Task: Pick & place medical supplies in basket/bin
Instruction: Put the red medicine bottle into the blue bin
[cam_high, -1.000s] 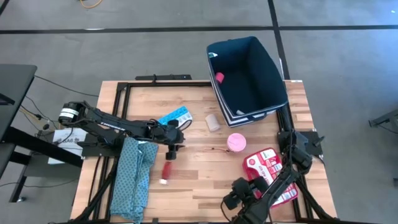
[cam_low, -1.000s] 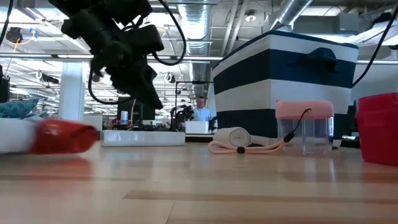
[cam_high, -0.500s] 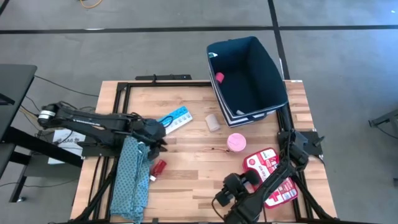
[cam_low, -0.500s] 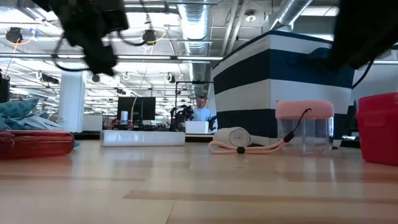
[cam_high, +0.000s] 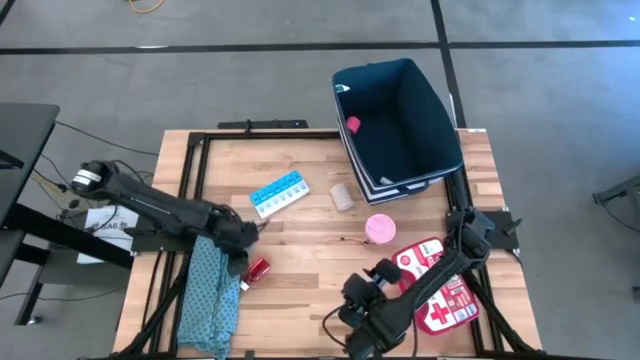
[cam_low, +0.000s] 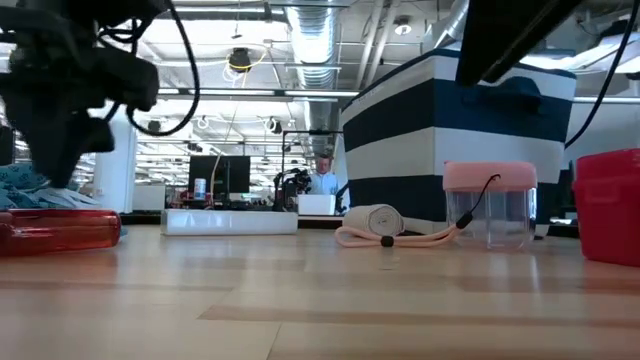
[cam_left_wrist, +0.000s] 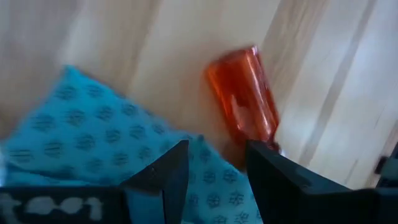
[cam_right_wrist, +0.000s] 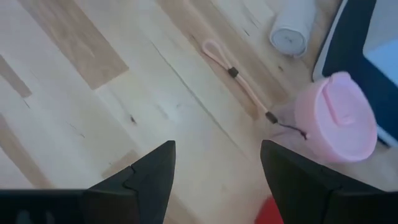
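My left gripper (cam_high: 240, 252) hangs open over the right edge of the folded teal cloth (cam_left_wrist: 74, 124), fingers pointing steeply down. A red tube with a white cap (cam_left_wrist: 244, 98) lies on the table just beside it. My right gripper (cam_high: 358, 300) stands open above bare wood near the front, left of the red-and-white first aid pouch (cam_high: 440, 292). The blue pill organizer (cam_high: 279, 193), beige bandage roll (cam_high: 343, 196) and clear jar with a pink lid lie on the table. The navy bin (cam_high: 400, 130) stands at the far right with a pink cube (cam_high: 352, 125) inside.
A thin pink cord (cam_right_wrist: 231, 71) trails on the wood from the pink-lidded jar toward the table's left. The teal cloth (cam_high: 210, 290) hangs over the near left edge. Black frame rails (cam_high: 190, 160) border the table. Bare wood lies in the middle near the front.
My left gripper has swung from beside the pill organizer toward the table's left edge and rolled, ending over the cloth's edge. The red tube has slid left and turned, now lying slanted against the cloth. My right gripper has risen and shifted toward the table's left.
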